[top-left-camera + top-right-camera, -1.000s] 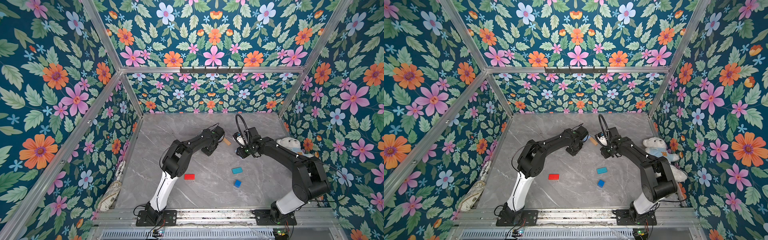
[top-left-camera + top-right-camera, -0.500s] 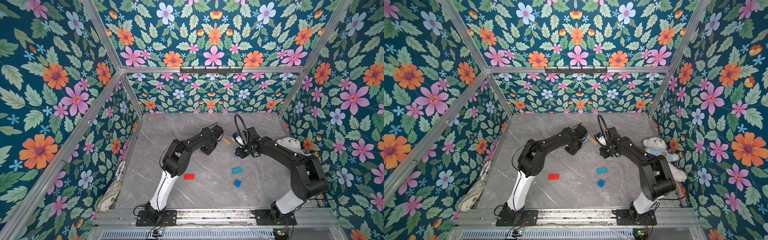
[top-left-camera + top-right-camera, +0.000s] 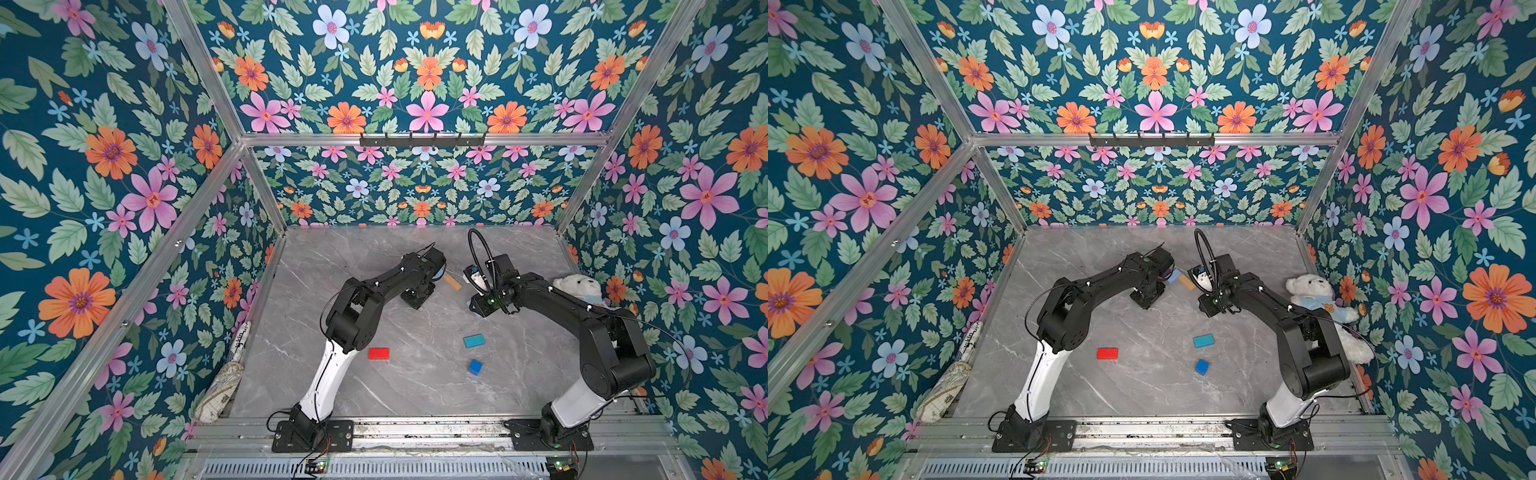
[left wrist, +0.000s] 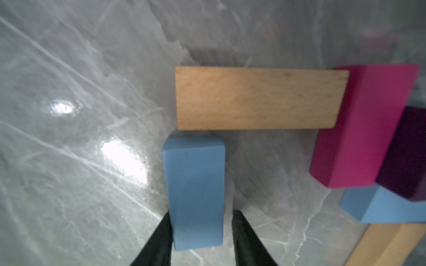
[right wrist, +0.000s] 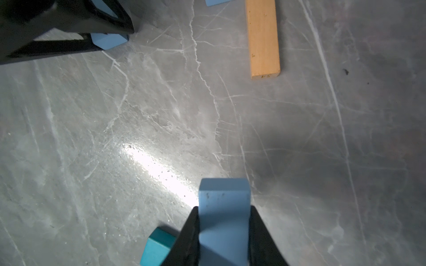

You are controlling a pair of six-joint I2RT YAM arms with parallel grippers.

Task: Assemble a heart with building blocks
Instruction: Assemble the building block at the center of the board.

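heart (image 3: 1185, 282): tan block (image 4: 258, 99) seemingly touching magenta block (image 4: 362, 129) | red block (image 3: 378, 353), teal block (image 3: 474, 340), blue block (image 3: 475, 367): loose

light-blue block (image 4: 194, 184) (image 4: 380, 207) (image 5: 223, 207) ×3 | tan block (image 4: 260, 99) (image 4: 391, 244) ×2 | magenta block (image 4: 359, 126) ×1 | purple block (image 4: 408, 156) ×1 | red block (image 3: 378, 353) ×1 | teal block (image 3: 474, 340) ×1 | blue block (image 3: 475, 367) ×1 | ten in all | bear (image 3: 1312, 295) ×1 | roll (image 3: 942, 390) ×1, at the table edge opposite the bear | arm (image 3: 353, 316) (image 3: 602, 332) ×2
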